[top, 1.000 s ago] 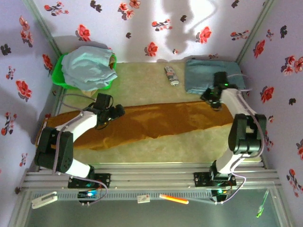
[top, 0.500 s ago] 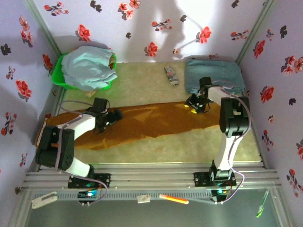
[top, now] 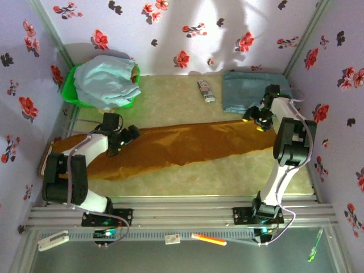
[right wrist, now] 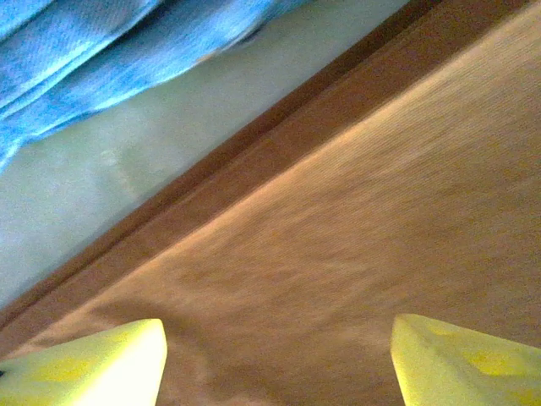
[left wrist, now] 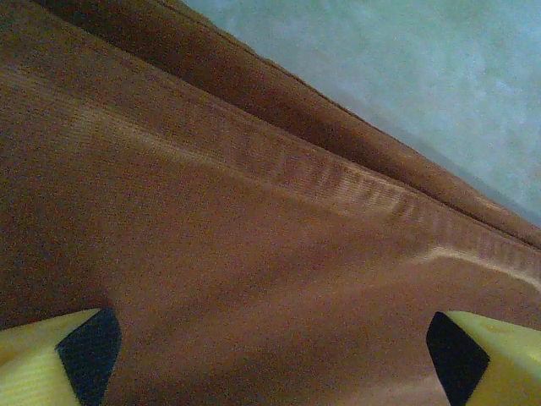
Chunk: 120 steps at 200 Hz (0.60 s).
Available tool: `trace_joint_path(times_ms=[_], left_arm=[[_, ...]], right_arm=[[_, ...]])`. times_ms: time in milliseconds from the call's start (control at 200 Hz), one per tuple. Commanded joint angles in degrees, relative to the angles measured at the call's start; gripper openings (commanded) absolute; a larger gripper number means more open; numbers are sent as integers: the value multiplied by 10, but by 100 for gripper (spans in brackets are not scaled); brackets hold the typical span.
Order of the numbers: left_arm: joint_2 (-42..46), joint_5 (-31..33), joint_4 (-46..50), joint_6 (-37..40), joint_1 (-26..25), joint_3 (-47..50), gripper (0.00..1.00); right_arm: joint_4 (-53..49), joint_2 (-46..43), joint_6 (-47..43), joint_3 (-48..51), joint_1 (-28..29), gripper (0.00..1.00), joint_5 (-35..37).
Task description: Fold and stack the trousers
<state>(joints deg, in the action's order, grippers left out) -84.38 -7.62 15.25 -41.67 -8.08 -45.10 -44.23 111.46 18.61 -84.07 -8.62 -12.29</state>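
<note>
- Your right gripper (right wrist: pixel 275 355) has just let go. Its jaws were closer together a second ago and now stand well apart over bare cloth, with nothing between them.
- It has also moved. Half a second ago it sat further in along the far edge, and now it is back near the right end of the trousers (top: pixel 187 145), just beside the folded blue cloth (top: pixel 250 91).
- Your left gripper (left wrist: pixel 270 355) is spread wide as before and grips nothing. It has slid a little toward the left end and hovers low over the fabric.
- The trousers lie as one long, narrow band across the table (top: pixel 170 105), with the left end near the left wall and the right end just below the blue cloth. That right end lies slightly further in than it did a second ago.
- This looks to me like a release after pulling the band straight. The crosswise folds and the stacking are not yet done.
- Neither gripper holds cloth, so your next move needs a fresh grasp, probably at one end.
</note>
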Motion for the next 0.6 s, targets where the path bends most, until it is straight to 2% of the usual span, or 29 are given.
trace_joint_path(times_ms=[0,155,285,325,425,535,595], left_arm=[[47,-2,26,-11,3,10,97],[96,-5,28,-16,3,44,97],[115,-7,24,-21,4,67,97],[118,-16,16,-24,4,75,97],[121,-23,8,-26,5,86,97],[119,-23,7,-19,4,86,97],[119,-22,8,-17,5,85,97]], right_arm=[[-59,5,-53,-15,-31,74,98],[-57,2,5,12,-85,76,127],[-22,-34,51,76,-121,78,140],[-9,-46,57,94,-133,82,141],[6,-45,58,107,-153,88,92],[12,-11,58,97,-153,84,34],[12,5,64,94,-153,76,28]])
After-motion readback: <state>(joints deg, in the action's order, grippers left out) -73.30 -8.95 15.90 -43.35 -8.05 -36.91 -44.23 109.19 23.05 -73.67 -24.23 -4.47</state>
